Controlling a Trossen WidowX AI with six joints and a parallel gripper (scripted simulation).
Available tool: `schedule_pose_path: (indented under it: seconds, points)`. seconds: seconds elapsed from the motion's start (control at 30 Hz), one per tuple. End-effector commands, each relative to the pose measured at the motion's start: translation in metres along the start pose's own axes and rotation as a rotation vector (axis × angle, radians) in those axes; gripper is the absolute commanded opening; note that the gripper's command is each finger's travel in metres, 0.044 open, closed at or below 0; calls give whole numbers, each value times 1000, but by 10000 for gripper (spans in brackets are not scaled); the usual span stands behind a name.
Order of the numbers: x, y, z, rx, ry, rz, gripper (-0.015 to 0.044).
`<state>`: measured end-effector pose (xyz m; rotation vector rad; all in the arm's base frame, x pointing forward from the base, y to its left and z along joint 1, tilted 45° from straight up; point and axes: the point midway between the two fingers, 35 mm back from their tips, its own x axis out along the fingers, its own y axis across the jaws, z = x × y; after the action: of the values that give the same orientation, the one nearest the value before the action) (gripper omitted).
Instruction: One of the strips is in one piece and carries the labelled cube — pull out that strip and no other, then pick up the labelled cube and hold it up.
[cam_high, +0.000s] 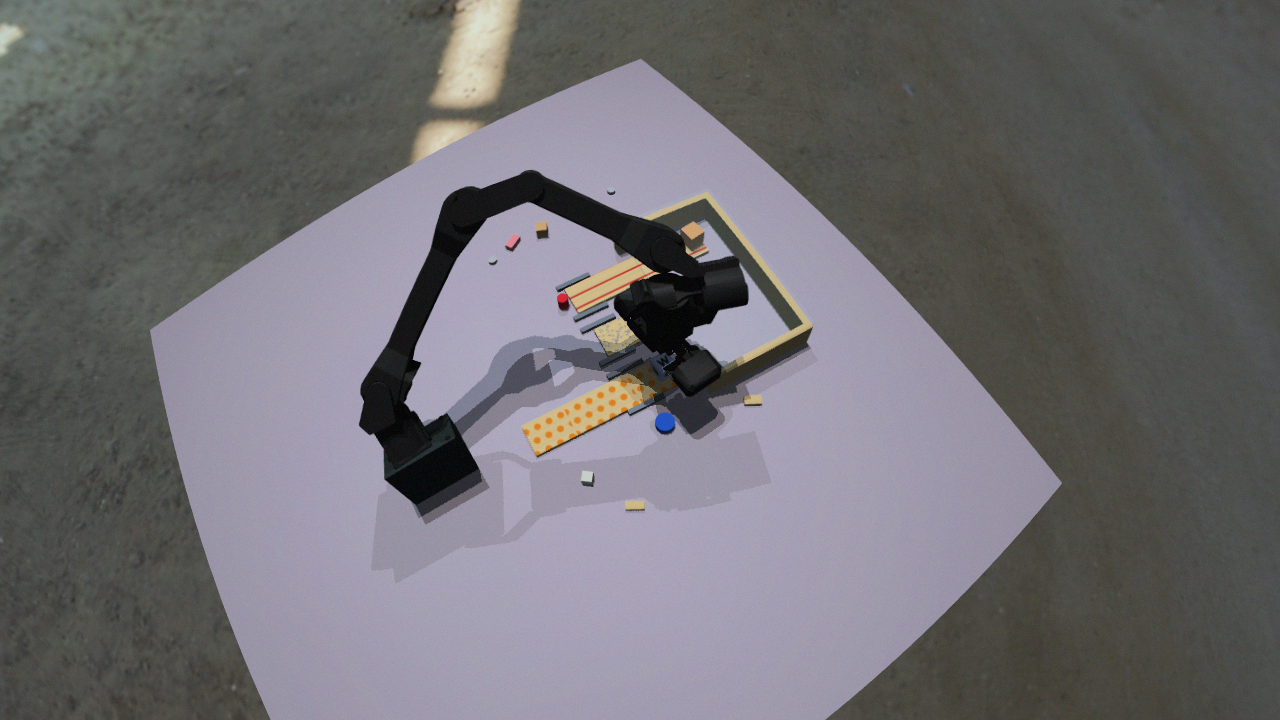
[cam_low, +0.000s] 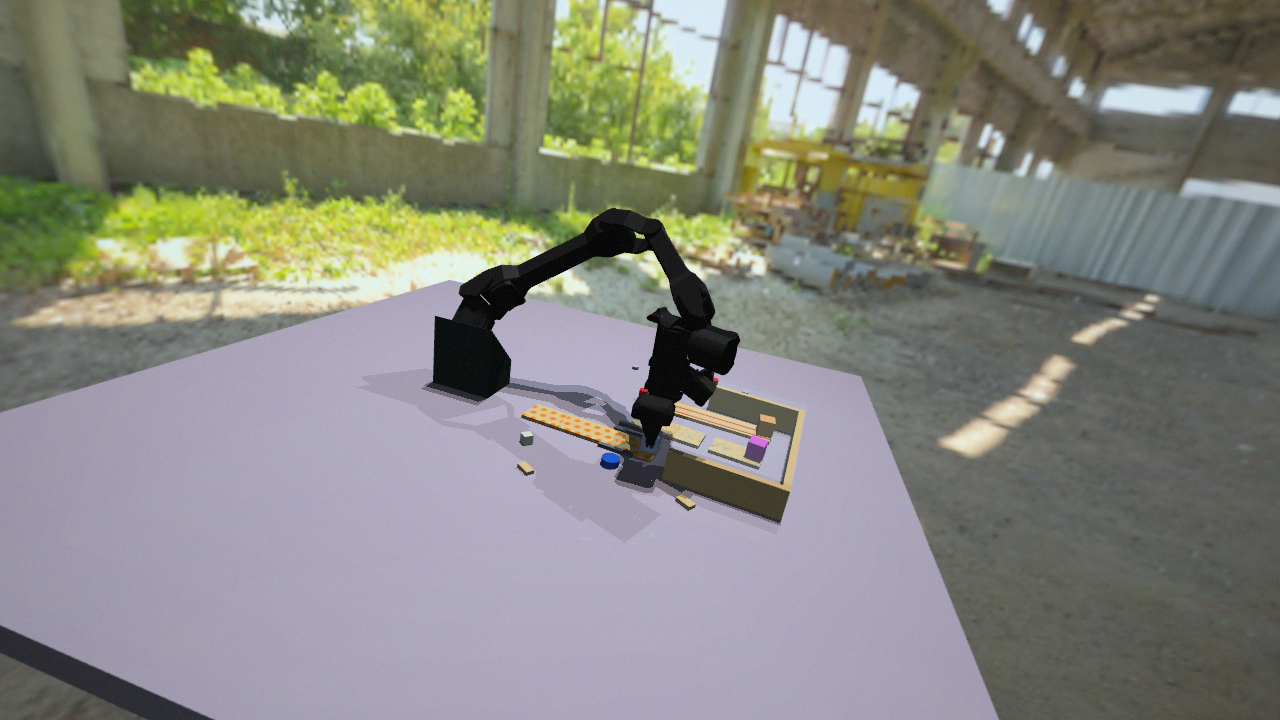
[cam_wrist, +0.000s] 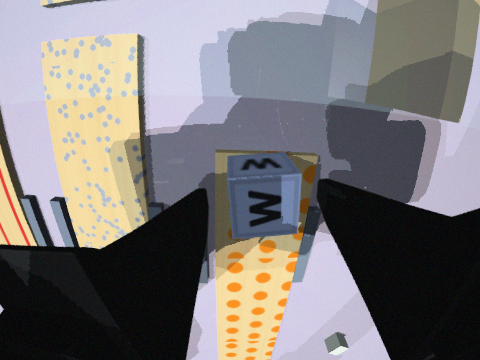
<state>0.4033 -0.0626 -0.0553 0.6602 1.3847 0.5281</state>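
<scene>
Two fingers of gripper (cam_wrist: 262, 188) set part-open, nothing clamped. Cube (cam_wrist: 263, 199) located directly between fingertips, resting on far end of dotted strip (cam_wrist: 256, 300), with a gap visible at each side. Strip lying beneath tool, running back toward wrist. Treat cube as light, rigid and probably smooth-faced; expect slipping on an off-centre grip. Take hold on the two side faces, at mid-height, pads flat and square. Close evenly, then lift straight up. Avoid dragging strip or touching wall (cam_wrist: 420, 27) ahead and right.
</scene>
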Motion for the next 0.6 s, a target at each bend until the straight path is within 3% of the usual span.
schedule_pose_path:
  seconds: [0.0, 0.4, 0.57]
  points:
    - [10, 0, -3, 10, 5, 6, 250]
    - [17, 0, -3, 10, 5, 7, 250]
    - [15, 0, -2, 2, 3, 2, 119]
